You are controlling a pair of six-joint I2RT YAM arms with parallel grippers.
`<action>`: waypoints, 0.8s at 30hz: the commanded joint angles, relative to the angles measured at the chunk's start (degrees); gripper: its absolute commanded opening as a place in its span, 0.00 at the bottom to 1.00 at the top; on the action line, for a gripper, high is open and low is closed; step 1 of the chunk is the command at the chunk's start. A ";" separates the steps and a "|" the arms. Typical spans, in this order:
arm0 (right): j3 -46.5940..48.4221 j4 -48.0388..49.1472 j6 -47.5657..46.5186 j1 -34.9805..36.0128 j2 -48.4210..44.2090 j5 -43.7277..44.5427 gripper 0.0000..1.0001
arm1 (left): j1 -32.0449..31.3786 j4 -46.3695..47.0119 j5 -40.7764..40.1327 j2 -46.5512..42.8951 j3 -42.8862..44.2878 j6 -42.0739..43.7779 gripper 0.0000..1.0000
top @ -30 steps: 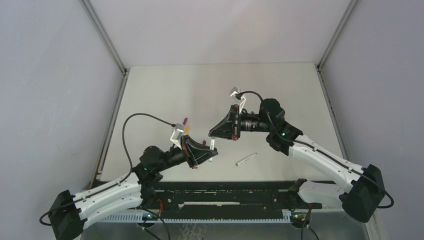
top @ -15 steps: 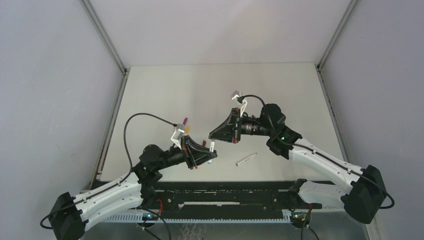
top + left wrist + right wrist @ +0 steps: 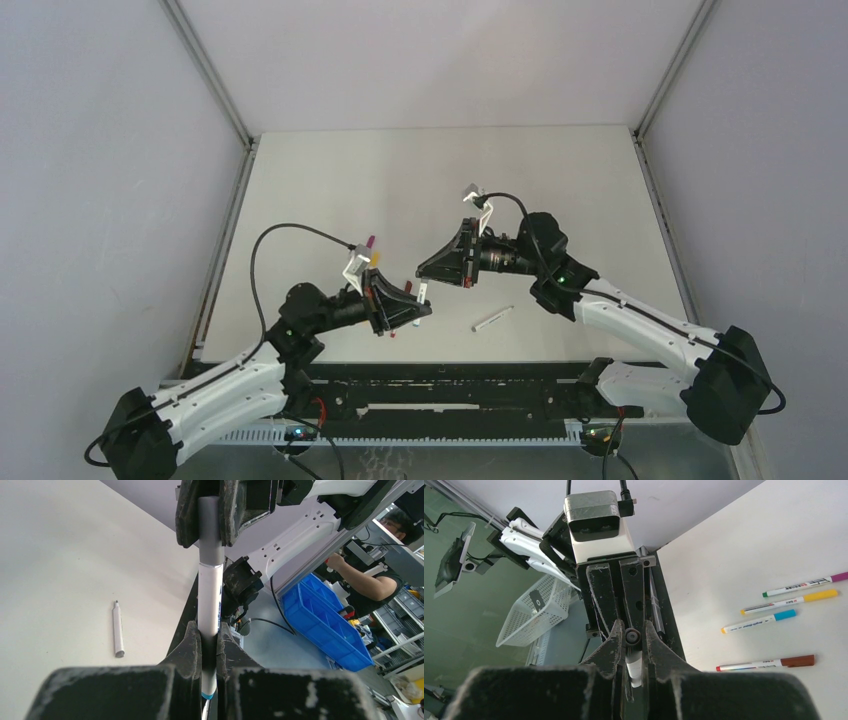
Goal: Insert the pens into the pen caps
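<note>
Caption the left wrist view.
Left gripper holds a white pen end-to-end with the grey cap gripped by the right gripper.

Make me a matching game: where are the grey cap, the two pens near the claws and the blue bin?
Things:
1. grey cap
2. pen at the cap
3. bare pen
4. blue bin

Places:
A. flat on the table
B. in the left claw
C. off the table
D. in the right claw

Pairs: 1-D, 2-B, 3-A, 4-C.
</note>
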 commanded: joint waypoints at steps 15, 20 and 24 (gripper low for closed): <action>-7.86 -9.87 3.13 7.75 3.18 -13.77 0.00 | 6.98 23.28 -8.21 3.16 9.91 -4.15 0.00; -8.08 -9.84 2.49 7.73 3.21 -17.40 0.00 | 9.07 26.68 -5.76 3.62 9.53 -6.95 0.00; -8.08 -9.74 2.77 7.03 3.23 -21.43 0.00 | 10.92 27.54 -4.06 3.07 8.85 -8.50 0.00</action>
